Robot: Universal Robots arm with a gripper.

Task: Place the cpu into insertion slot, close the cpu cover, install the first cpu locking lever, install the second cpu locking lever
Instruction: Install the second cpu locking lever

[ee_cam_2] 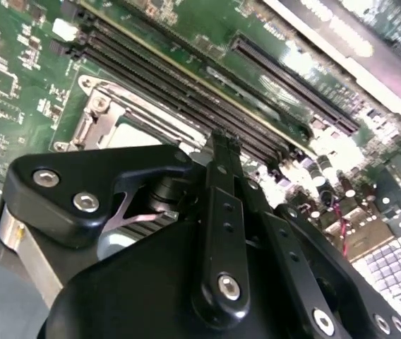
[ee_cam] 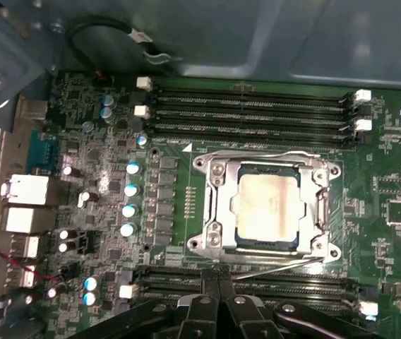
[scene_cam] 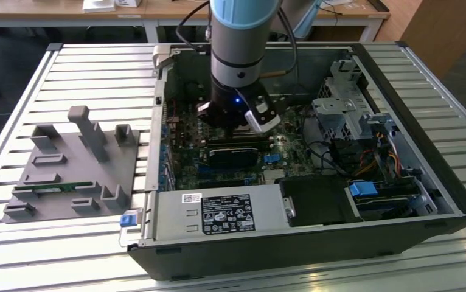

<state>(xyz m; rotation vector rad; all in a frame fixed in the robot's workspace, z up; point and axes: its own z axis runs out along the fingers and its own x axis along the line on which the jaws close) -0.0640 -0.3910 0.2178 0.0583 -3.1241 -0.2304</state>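
Note:
In the first wrist view the cpu (ee_cam: 267, 205), a pale silver square, lies in the insertion slot (ee_cam: 301, 244) on the green board. The silvery cpu cover (ee_cam: 218, 201) lies flat around it. Thin wire locking levers run along two opposite sides of the frame (ee_cam: 257, 155) (ee_cam: 278, 263). My gripper (ee_cam: 218, 282) hangs just beside the socket's edge, over the memory slots, fingers together with nothing visible between them. In the second wrist view the black fingers (ee_cam_2: 222, 183) stand in front of the socket and cpu (ee_cam_2: 126, 133). From outside, my gripper (scene_cam: 237, 131) reaches down into the open computer case (scene_cam: 427, 176).
Rows of black memory slots (ee_cam: 250, 106) flank the socket on both sides. A black card (scene_cam: 233, 155), a power supply (scene_cam: 216, 213) and a drive cage (scene_cam: 339, 115) crowd the case. A grey parts fixture (scene_cam: 70, 164) rests on the slatted table at the exterior view's left.

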